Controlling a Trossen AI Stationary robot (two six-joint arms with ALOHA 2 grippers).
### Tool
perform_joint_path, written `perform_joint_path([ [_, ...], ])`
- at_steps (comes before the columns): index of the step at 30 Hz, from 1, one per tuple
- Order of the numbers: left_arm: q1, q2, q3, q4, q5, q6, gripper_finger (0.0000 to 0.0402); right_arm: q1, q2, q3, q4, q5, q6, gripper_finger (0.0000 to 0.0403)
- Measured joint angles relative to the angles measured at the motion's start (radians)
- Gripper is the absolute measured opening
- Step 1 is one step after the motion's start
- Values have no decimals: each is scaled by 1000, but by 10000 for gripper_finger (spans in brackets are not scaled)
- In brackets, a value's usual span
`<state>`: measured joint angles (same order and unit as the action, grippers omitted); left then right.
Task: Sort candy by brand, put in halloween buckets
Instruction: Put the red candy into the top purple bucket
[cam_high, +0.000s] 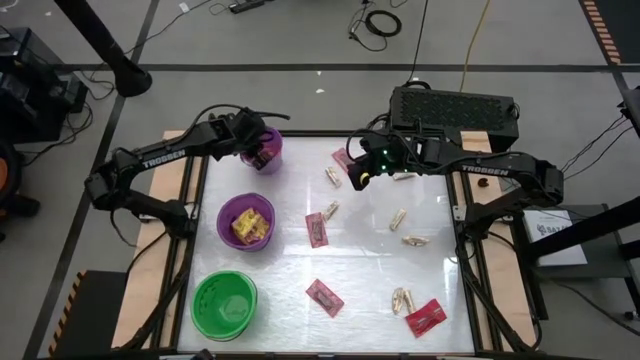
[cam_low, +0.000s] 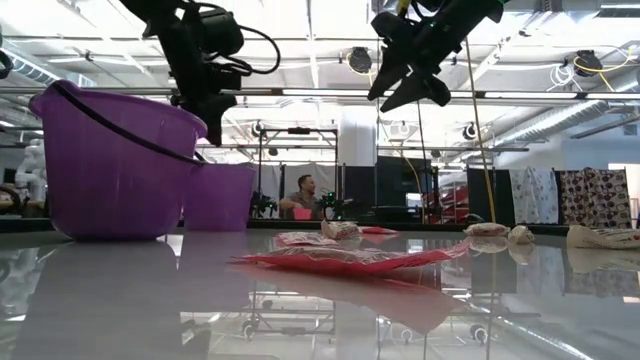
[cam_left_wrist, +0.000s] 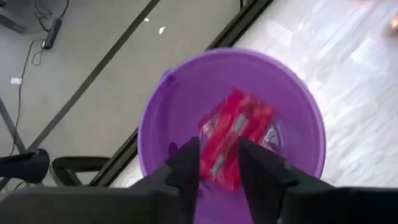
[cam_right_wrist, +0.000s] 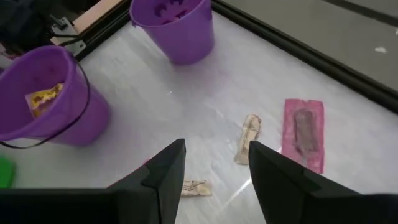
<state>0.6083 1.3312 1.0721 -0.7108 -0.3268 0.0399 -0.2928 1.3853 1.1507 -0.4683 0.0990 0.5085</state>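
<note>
My left gripper (cam_left_wrist: 219, 168) hangs open above the small purple bucket (cam_high: 264, 150) at the table's far left. A pink-red packet (cam_left_wrist: 235, 138) shows between its fingers, down inside that bucket. My right gripper (cam_right_wrist: 217, 168) is open in the air over the far middle of the table (cam_high: 365, 168), touching nothing. Below it lie a pink-red packet (cam_right_wrist: 303, 132) and a tan piece (cam_right_wrist: 249, 138). The wide purple bucket (cam_high: 246, 222) holds yellow packets (cam_high: 250, 228). The green bucket (cam_high: 224, 303) stands at the near left.
More pink-red packets (cam_high: 317, 229) (cam_high: 324, 296) (cam_high: 425, 317) and tan pieces (cam_high: 398, 217) (cam_high: 415, 241) (cam_high: 402, 298) lie scattered over the table's middle and right. In the low view a person (cam_low: 303, 197) sits in the room beyond the table.
</note>
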Motion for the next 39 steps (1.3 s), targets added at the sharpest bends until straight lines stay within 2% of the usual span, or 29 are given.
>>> perform_joint_path([
  [4, -2, -1, 0, 68, 1, 1, 150, 6, 0, 0, 0, 0, 47, 169],
  [7, -15, -1, 0, 122, 47, 10, 163, 22, 0, 0, 0, 1, 56, 169],
  [14, -94, -1, 0, 334, 387, 53, 166, 74, 0, 0, 0, 4, 56, 169],
  [20, -184, 37, 0, 537, 511, 65, 166, 113, 0, 0, 0, 6, 61, 169],
  [23, -224, 69, 0, 572, 562, 90, 166, 128, 0, 0, 0, 6, 87, 169],
  [32, -321, 178, 0, 576, 582, 105, 166, 161, 0, 0, -5, 11, 109, 169],
  [39, -342, 219, 0, 579, 583, 97, 166, 159, 0, 0, -7, 14, 88, 169],
])
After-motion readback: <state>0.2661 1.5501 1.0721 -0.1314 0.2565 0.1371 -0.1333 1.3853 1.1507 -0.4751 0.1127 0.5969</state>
